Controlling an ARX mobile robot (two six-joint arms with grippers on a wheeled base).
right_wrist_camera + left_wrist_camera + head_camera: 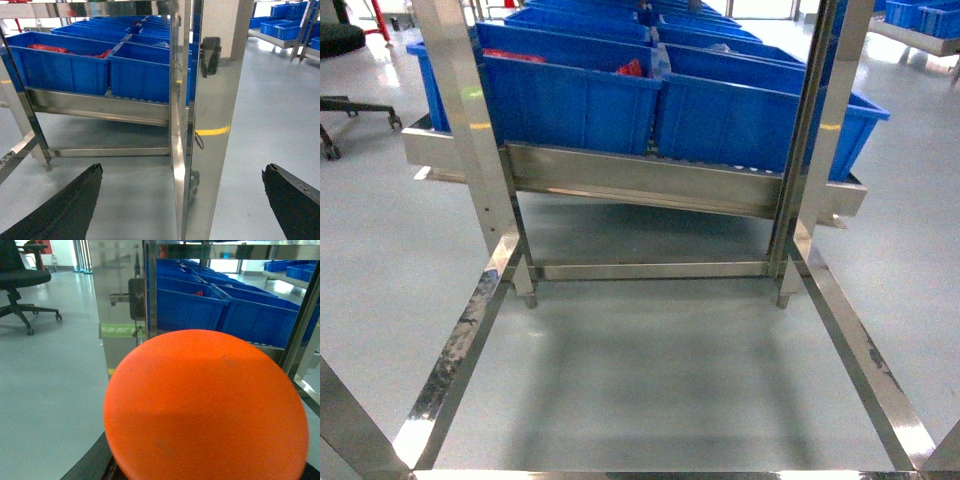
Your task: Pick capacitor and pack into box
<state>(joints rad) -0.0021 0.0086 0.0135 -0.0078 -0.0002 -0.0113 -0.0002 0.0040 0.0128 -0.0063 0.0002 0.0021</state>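
Blue bins [570, 100] rest on a steel rack [650, 180]; right gripper [182, 200] fingers spread wide, holding nothing; orange disc [205, 407] blocks the left wrist view, held in the left gripper; box not visible.

Glossy blue plastic bins [570, 100] sit on a polished steel rack [650, 185].

No readable text, brand or number anywhere. Only a green label [121, 330] on the steel post [117, 300], its pale lettering too blurred to make out.
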